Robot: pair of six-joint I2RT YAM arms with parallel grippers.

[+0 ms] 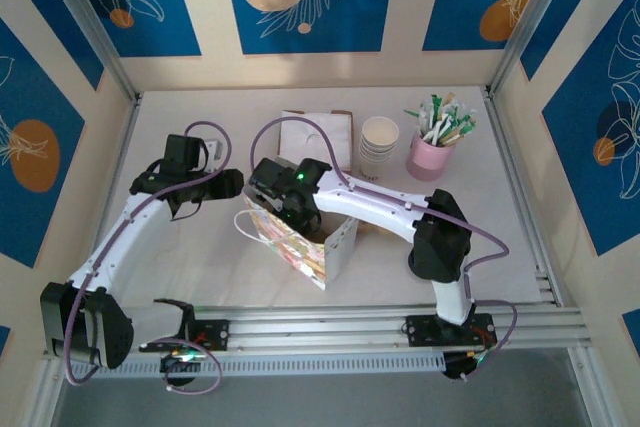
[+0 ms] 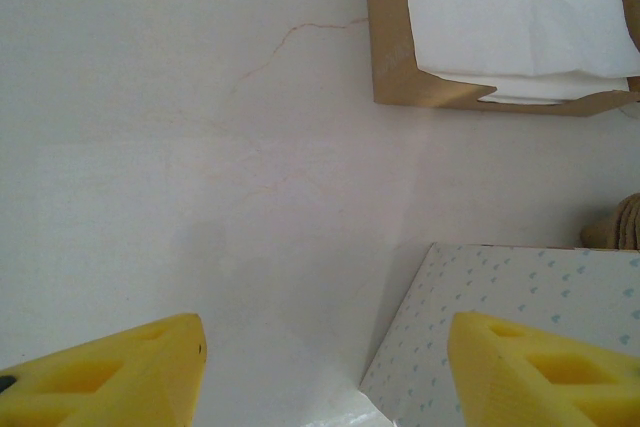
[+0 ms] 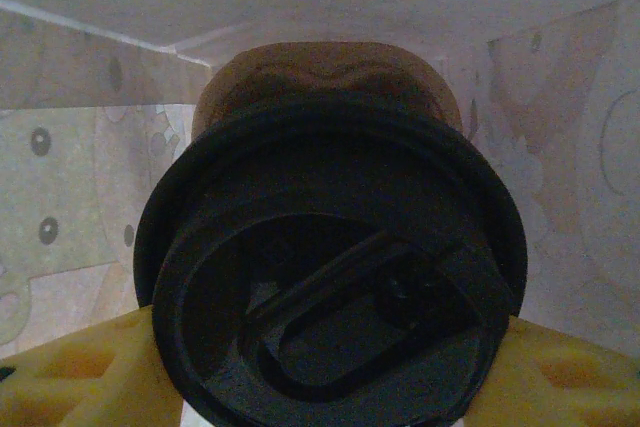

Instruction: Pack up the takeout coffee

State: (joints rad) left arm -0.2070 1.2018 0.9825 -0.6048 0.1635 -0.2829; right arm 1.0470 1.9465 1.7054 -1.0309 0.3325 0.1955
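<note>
A: Where do we have the coffee (image 3: 330, 277)?

B: Inside the bag (image 1: 305, 242), lid up. In the right wrist view its black lid faces us, the brown cup body drops away below it, and patterned paper walls stand on all sides.

A: And our right gripper (image 1: 285, 199)?

B: Clenched on the coffee. 1 yellow finger (image 3: 80, 377) presses each side just under the lid rim, so the cup hangs upright and shouldn't spill as it goes down.

A: Has it reached the bottom?

B: We can't tell, because the cup hides the floor of the bag. We'd judge the packing nearly done, with the release yet to come.

A: Our left gripper (image 2: 325, 367)?

B: Released, with its 2 fingers apart and nothing between them. It hovers over bare table (image 1: 190, 117) just beside the bag's left wall, probably to steady the bag if it tips.

A: Where does the bag stand?

B: At mid-table, towards the near edge, mouth up so we can enter from above.

A: Anything else nearby?

B: A napkin box (image 2: 392, 27) sits behind the bag, towards the far edge. White cups (image 1: 379, 142) and a pink pot (image 1: 431, 155) of sticks stand nearer the far right corner, just behind our right arm.
</note>
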